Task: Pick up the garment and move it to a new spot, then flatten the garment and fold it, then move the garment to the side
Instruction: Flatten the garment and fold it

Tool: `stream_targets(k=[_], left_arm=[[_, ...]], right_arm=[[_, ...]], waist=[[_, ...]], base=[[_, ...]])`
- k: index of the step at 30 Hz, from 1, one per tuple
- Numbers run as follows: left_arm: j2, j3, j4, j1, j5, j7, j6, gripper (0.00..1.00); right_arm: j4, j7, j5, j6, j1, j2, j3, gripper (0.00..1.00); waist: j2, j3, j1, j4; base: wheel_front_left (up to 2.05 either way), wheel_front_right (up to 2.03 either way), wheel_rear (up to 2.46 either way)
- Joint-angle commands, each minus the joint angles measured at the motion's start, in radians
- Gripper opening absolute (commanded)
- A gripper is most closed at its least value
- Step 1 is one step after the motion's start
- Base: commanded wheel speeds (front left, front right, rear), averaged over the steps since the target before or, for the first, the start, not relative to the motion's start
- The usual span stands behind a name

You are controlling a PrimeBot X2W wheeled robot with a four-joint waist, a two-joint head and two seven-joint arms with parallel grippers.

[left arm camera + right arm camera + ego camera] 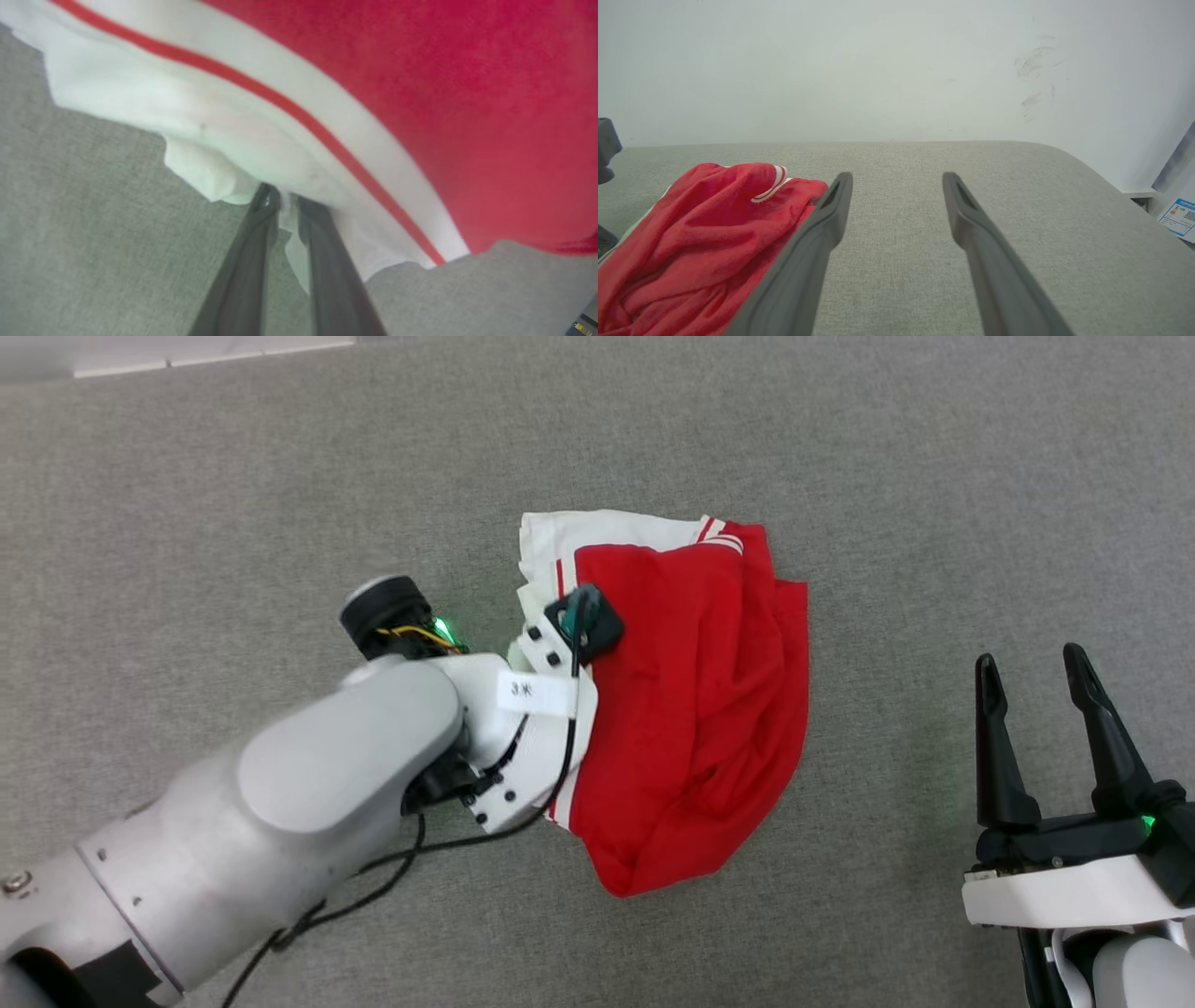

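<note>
White tag [534,692] on wrist housing behind left gripper [281,201]: "3" plus one blurred character. Blue-white sticker [1178,217], QR patch: print unreadable.

A grey carpet-like surface [280,476] covers the whole ground. Behind it stands a plain white wall [831,70] with some dark scuff marks [1031,60]. Low on the right is a blue-and-white label [1178,217] with a QR code.

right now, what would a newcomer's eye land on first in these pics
A crumpled red garment with white striped trim lies in the middle of the grey fabric surface. The left gripper pinches its white edge on the left, and the right gripper stands open at lower right, clear of it.
</note>
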State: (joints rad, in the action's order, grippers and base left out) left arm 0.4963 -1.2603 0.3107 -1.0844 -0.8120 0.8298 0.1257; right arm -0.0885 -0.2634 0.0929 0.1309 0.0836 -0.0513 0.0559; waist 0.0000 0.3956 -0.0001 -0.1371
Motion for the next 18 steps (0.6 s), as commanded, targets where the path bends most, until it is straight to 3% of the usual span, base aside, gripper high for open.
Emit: stream_targets(k=[1,7,12,18], left_arm=[[-0.002,-0.033,0.01,0.054,0.004,-0.013,0.004,0.0],[0.017,-0.02,-0.024,-0.029,-0.024,-0.183,0.003,0.0],[0.09,-0.018,-0.047,-0.039,-0.064,-0.297,0.003,0.0],[0.191,-0.01,-0.047,0.033,-0.114,-0.341,-0.004,0.0]], right_arm=[[0.004,-0.002,-0.002,0.0,0.0,0.002,0.001,1.0],[0.009,-0.002,-0.013,0.0,-0.04,0.002,0.014,1.0],[0.01,-0.002,-0.022,0.0,-0.075,0.002,0.025,1.0],[0.011,-0.002,-0.027,0.0,-0.096,0.002,0.028,1.0]], waist=[[0.0,-0.019,0.0001,0.013],[0.0,-0.098,0.0001,0.069],[0.0,-0.157,0.0001,0.128],[0.0,-0.194,0.0001,0.175]], base=[[0.0,0.0,0.0],[0.0,0.0,0.0],[0.0,0.0,0.0],[0.0,0.0,0.0]])
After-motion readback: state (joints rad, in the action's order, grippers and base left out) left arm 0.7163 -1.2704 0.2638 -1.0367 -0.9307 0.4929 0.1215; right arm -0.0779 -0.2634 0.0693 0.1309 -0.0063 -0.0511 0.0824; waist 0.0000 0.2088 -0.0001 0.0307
